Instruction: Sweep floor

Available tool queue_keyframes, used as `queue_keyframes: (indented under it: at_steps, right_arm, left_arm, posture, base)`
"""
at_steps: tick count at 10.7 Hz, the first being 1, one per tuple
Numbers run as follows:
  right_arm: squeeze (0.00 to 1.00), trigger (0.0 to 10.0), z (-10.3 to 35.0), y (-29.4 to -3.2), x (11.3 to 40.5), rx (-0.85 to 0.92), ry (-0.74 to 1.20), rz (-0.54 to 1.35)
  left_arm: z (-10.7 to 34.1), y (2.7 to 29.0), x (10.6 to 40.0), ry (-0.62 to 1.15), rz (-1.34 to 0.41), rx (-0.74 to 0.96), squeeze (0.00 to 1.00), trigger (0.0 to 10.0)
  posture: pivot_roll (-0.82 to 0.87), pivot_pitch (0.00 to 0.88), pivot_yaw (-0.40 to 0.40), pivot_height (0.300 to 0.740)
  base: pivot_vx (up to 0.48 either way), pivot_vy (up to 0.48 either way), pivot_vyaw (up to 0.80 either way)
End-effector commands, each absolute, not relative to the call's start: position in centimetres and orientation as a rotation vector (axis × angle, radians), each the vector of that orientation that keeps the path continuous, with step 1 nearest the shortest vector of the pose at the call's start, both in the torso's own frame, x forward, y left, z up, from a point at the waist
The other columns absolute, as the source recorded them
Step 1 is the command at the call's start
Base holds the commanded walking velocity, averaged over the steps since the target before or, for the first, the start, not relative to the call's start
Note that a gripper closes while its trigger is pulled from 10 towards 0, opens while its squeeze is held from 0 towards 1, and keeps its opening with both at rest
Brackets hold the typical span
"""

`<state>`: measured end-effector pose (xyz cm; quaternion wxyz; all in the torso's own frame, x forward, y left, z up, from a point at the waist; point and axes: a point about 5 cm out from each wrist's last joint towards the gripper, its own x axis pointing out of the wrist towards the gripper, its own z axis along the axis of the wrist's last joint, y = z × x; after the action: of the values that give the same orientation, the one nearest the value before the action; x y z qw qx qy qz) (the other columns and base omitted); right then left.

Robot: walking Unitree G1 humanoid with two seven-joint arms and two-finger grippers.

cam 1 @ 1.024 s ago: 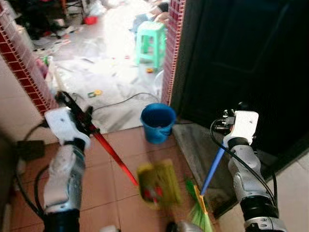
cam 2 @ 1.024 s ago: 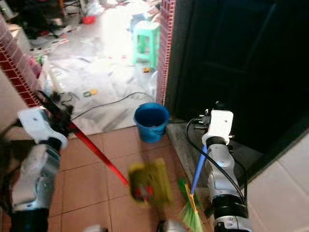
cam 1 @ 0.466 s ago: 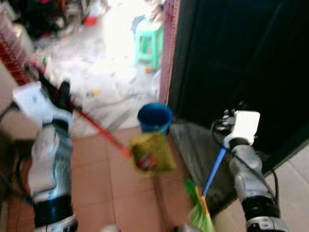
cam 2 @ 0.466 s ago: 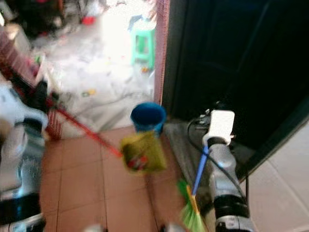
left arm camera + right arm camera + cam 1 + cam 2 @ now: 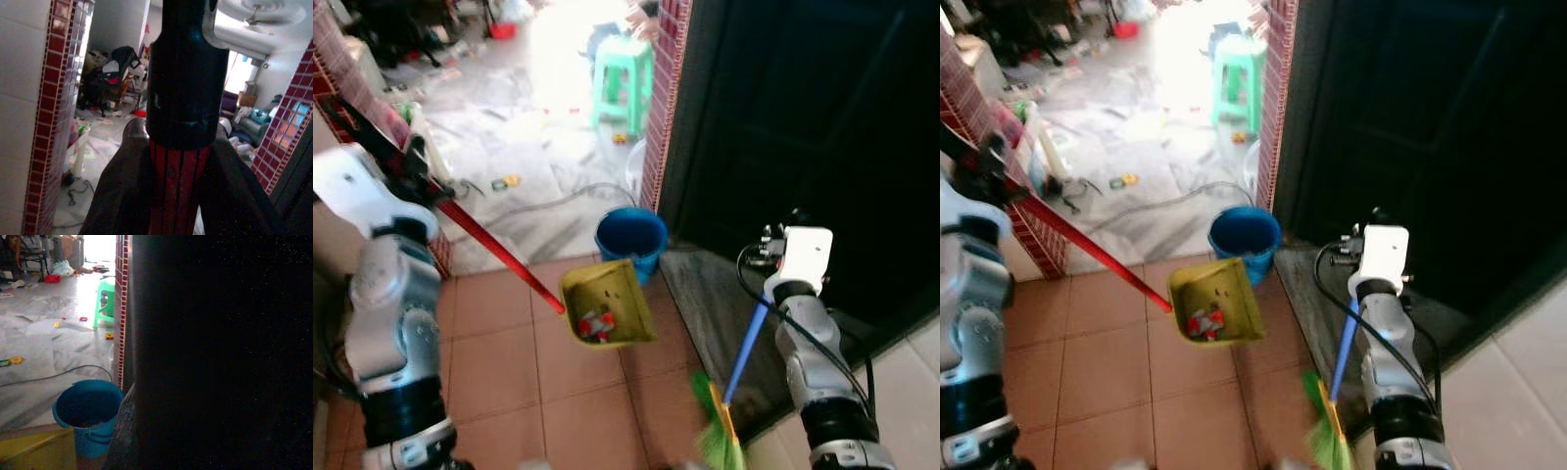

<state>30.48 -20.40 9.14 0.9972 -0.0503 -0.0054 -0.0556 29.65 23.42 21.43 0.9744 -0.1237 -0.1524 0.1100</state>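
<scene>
Floor (image 5: 499,372) of terracotta tiles is running beneath the robot, giving way to pale, littered flooring beyond the blue bucket (image 5: 631,243). Dark doorway (image 5: 803,127) is taking up the side of the scene right of the bucket, with a red-tiled pillar (image 5: 664,88) standing just behind the bucket. Green plastic stool (image 5: 623,80) is standing well beyond the bucket on the pale flooring. A black cable (image 5: 548,201) is trailing across that flooring just behind the bucket.

Left claw (image 5: 406,166) is being held high, well to the left of the bucket, its fingers (image 5: 124,186) closing around the red handle (image 5: 499,257) of the dustpan. In the left wrist view the ribbed red shaft with its black end cap is sitting pinched between both fingers.

Yellow dustpan (image 5: 607,304) is hanging in the air just in front of the bucket, tilted, carrying small red and grey scraps (image 5: 594,324).

Right claw (image 5: 771,253) is sitting to the right of the bucket, against the dark doorway; whether its fingers are apart or together, I cannot tell. Blue broom handle (image 5: 746,348) is slanting down from it to green bristles (image 5: 717,441) nearer the robot than the bucket.
</scene>
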Motion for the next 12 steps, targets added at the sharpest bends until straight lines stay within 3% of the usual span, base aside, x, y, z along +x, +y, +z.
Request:
queue_keyframes:
  at_steps: [1, 4, 12]
  right_arm:
    - [0.00, 10.0, 9.5, -20.4, 30.7, -0.127, -0.020, -0.098]
    - [0.00, 10.0, 9.4, -20.5, 30.4, -0.137, -0.020, -0.103]
    - [0.00, 10.0, 9.3, -20.2, 30.3, -0.126, -0.015, -0.102]
  left_arm:
    - [23.3, 23.3, 29.8, -0.395, 0.205, -0.265, 0.00, 10.0]
    - [24.5, 23.3, 30.5, -0.432, 0.200, -0.262, 0.00, 10.0]
    - [25.2, 22.8, 31.0, -0.449, 0.179, -0.257, 0.00, 10.0]
  posture:
    - [-0.06, 0.000, -0.023, 0.740]
    - [-0.07, 0.000, -0.018, 0.740]
    - [-0.07, 0.000, -0.009, 0.740]
  base:
    - [0.375, 0.300, 0.00]
    - [0.374, 0.299, 0.00]
    - [0.480, 0.000, 0.00]
